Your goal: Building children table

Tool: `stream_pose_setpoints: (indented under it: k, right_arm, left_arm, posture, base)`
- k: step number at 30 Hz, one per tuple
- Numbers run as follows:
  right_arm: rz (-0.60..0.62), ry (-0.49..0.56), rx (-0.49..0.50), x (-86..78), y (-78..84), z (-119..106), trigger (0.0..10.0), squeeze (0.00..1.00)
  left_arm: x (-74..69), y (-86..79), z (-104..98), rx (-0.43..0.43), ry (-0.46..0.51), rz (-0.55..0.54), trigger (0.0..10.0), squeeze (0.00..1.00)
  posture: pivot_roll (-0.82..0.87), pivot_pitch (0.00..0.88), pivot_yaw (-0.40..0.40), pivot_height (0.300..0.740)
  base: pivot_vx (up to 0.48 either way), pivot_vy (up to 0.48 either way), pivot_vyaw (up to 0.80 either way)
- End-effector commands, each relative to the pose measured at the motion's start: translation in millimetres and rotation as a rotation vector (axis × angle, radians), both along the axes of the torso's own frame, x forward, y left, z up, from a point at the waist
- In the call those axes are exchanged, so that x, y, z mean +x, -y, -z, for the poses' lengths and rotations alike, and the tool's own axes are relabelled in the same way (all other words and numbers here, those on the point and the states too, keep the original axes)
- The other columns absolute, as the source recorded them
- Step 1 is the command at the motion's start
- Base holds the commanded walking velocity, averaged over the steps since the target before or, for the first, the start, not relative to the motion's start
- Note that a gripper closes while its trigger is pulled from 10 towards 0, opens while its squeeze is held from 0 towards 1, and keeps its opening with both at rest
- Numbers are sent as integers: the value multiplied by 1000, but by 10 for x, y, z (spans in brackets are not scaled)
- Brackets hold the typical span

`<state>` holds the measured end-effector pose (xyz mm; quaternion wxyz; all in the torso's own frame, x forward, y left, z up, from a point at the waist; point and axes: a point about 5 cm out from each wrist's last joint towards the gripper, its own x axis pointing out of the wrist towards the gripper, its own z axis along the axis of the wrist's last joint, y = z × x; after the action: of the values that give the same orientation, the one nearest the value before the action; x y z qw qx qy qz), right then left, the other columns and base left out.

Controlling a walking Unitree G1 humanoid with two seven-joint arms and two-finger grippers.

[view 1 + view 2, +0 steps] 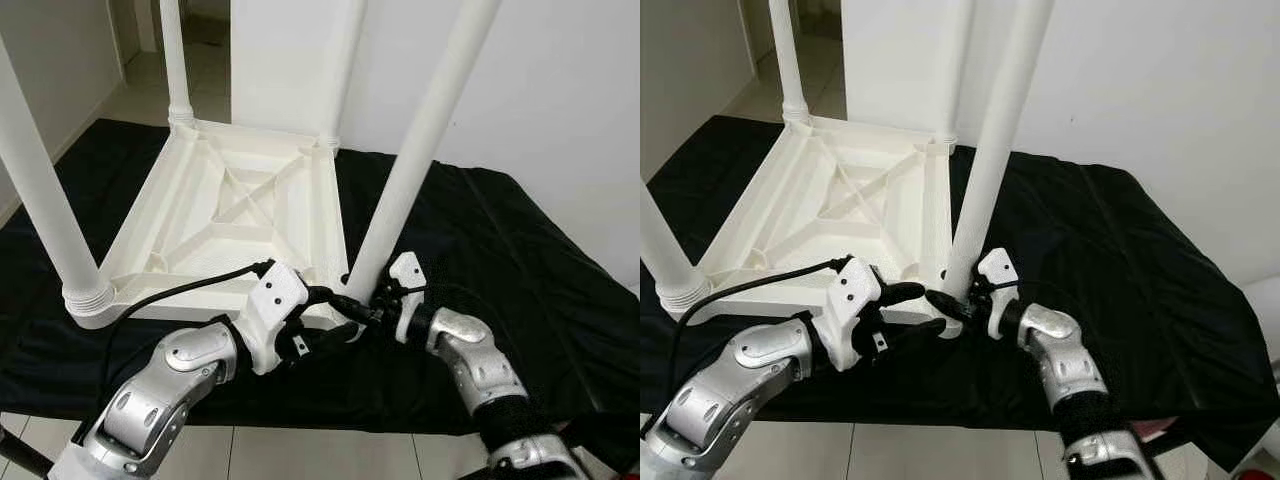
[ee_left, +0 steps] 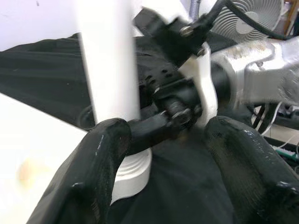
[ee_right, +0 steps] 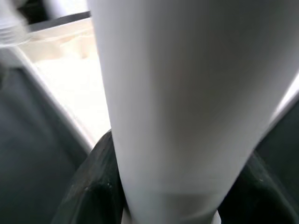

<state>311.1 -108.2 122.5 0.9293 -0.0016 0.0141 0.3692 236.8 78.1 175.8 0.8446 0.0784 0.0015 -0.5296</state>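
Upturned table (image 1: 225,215) on black cloth (image 1: 500,270), right end effector (image 1: 372,300) pinching near leg (image 1: 415,160), left end effector (image 1: 340,318) spread beside it

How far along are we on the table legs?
The upside-down tabletop on the black cloth has three legs standing in its corners: the two far ones and the near-left leg. In hand: the right gripper clamps the fourth leg at its base, the left gripper beside it. Left: seat that leg and flip the table.
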Motion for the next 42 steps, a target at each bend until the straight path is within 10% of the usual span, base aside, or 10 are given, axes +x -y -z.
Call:
stream_pose_setpoints:
  k: [1,6,19,20,31,32,33,34,42]
  right_arm:
    - [216,-33,-6,87,197,1,10000,0]
    - [578,-69,4,15,238,50,10000,0]
    - [656,-6,9,-138,47,-9,10000,0]
    - [626,-3,25,-133,68,-10,10000,1000]
    - [460,41,65,-141,193,-86,10000,1000]
    - [407,48,52,-157,230,-85,10000,427]
    - [407,48,52,-157,230,-85,10000,427]
    - [322,62,19,-184,261,-71,10000,0]
    - [-13,72,-39,-240,381,-70,10000,0]
  left_arm:
    - [-19,38,2,-4,-2,29,10000,0]
    - [-17,66,15,-10,-6,34,10000,0]
    - [-25,71,15,-6,-11,42,10000,0]
    - [-33,75,20,-7,-16,47,10000,0]
    - [-12,78,10,-7,-13,45,10000,0]
    - [-13,74,13,-6,-13,43,10000,0]
    - [-13,74,13,-6,-13,43,10000,0]
    - [-8,64,19,-2,-7,35,10000,0]
    - [-29,4,55,41,6,30,10000,0]
  posture:
    - [43,0,-125,740]
    - [36,0,-129,740]
    - [25,0,-118,740]
    - [24,0,-119,740]
    - [22,0,-123,740]
    - [27,0,-124,740]
    - [27,0,-124,740]
    - [32,0,-124,740]
    - [37,0,-118,740]
  base:
    - [0,0,0]
    - [0,0,0]
    - [0,0,0]
    - [0,0,0]
    - [0,0,0]
    - [0,0,0]
    - [0,0,0]
    - [0,0,0]
    - [0,0,0]
